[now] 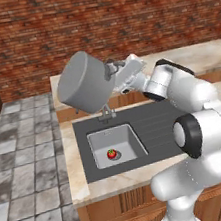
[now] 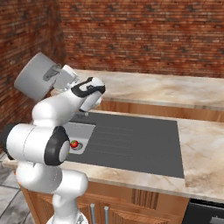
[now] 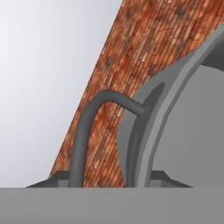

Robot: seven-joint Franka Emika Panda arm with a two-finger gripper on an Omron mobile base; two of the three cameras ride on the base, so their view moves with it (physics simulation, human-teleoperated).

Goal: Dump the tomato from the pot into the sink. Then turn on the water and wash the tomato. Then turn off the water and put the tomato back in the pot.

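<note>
The grey metal pot [image 1: 84, 81] hangs tipped on its side in the air above the back of the sink [image 1: 129, 139], its bottom facing the left base camera. My gripper [image 1: 110, 72] is shut on the pot at its side handle [image 3: 83, 140]. In the hand view the pot's handle runs up between the fingertips. The small red tomato [image 1: 111, 154] lies in the light grey basin beside the drain. From the right base view the pot [image 2: 37, 81] is high at the left, and the tomato [image 2: 74, 143] peeks out past my arm.
The faucet [image 1: 106, 114] stands just under the tilted pot at the basin's back edge. A dark ribbed drainboard [image 2: 131, 140] spreads right of the basin. Beige counter [image 2: 175, 92] runs behind and to the right, with a brick wall [image 1: 117, 15] beyond.
</note>
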